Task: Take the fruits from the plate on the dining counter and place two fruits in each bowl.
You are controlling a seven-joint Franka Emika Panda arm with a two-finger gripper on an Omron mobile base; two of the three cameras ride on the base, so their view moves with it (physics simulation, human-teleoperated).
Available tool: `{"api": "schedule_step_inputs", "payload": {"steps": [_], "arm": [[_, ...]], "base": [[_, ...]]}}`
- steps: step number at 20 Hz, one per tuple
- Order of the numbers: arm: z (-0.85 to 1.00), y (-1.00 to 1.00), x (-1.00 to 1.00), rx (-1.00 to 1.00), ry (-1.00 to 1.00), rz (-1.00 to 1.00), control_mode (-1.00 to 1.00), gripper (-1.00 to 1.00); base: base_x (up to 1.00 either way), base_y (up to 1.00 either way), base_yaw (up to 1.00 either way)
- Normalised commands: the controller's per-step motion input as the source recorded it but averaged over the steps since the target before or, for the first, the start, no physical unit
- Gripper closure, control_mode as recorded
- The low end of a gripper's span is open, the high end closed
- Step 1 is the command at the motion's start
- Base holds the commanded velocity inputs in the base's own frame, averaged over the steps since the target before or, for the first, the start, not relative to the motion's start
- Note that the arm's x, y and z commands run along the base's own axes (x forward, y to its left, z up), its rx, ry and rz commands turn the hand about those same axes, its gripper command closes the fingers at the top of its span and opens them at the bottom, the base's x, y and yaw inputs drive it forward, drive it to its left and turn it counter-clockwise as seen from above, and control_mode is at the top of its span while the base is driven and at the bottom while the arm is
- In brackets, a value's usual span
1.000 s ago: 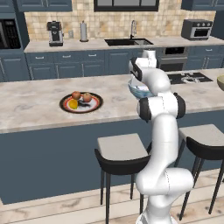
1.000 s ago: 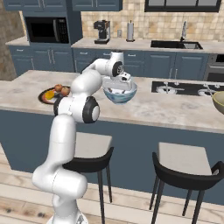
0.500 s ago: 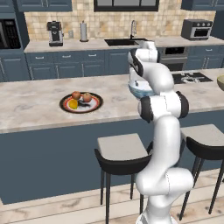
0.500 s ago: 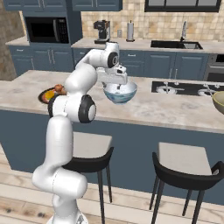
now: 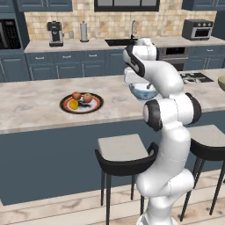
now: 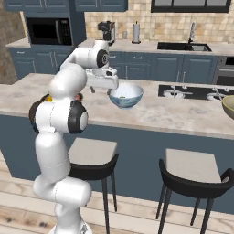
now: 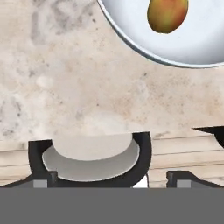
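End effector (image 6: 101,89) hung spread and empty beside the blue bowl (image 6: 125,95), one apple (image 7: 167,15) already inside. Those fruits looked light, firm, slick; best pinched across the middle.

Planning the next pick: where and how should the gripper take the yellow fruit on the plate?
Grip the yellow fruit across its middle, coming straight down from above. It is small and round and lies at the plate's near-left edge, with two reddish fruits close behind, so set the fingers left and right of it, probably clear of those neighbours.
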Motion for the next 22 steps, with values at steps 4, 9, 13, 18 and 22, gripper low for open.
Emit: {"api": "schedule_step_inputs", "payload": {"steps": [4, 9, 13, 18, 22], "arm": [[0.07, 1.00, -0.13, -0.01, 0.08, 0.13, -1.00, -1.00], [0.01, 1.00, 0.00, 0.00, 0.16, 0.12, -1.00, -1.00], [0.00, 0.86, 0.24, 0.00, 0.13, 0.13, -1.00, -1.00], [0.00, 0.66, 0.36, 0.00, 0.15, 0.12, -1.00, -1.00], [-0.15, 0.24, 0.55, 0.00, 0.09, 0.08, -1.00, -1.00]], "base": [[0.00, 0.00, 0.00], [0.00, 0.00, 0.00], [0.00, 0.00, 0.00], [0.00, 0.00, 0.00], [0.00, 0.00, 0.00]]}}
